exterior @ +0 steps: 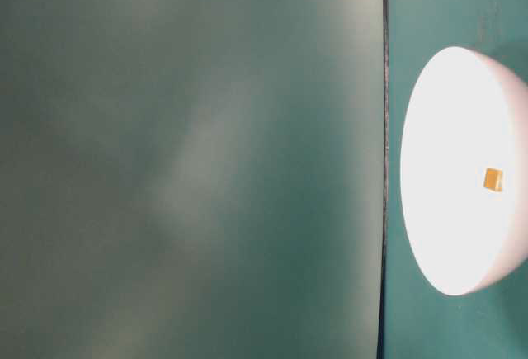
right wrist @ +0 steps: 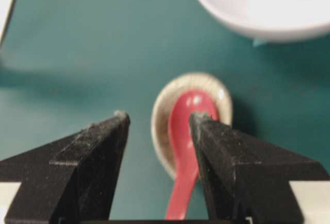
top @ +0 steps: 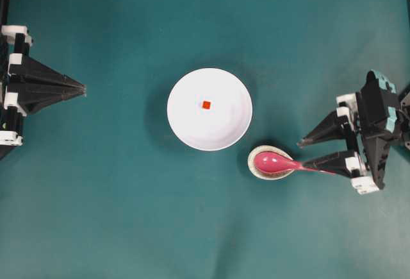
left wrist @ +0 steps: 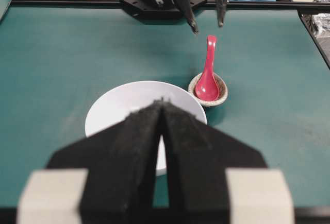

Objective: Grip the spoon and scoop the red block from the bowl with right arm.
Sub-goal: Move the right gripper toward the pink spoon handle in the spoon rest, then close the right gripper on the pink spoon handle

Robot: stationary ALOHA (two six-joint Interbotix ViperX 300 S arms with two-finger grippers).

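Pink-red, the spoon (top: 277,162) lies with its scoop in a small crackled dish (top: 256,169) just beside the white bowl (top: 186,125), handle toward the right gripper (top: 305,153). That gripper's jaws stand wide apart over the handle, gripping nothing. The red block (top: 206,104) sits mid-bowl. The left gripper (left wrist: 162,105) is closed, well apart.

Right end effector (top: 312,152) sits over the spoon (top: 277,162) handle. Spoon scoop lies in a small dish (top: 264,170) just ahead. Bowl (top: 186,122) lies beyond, block (top: 206,104) inside it.
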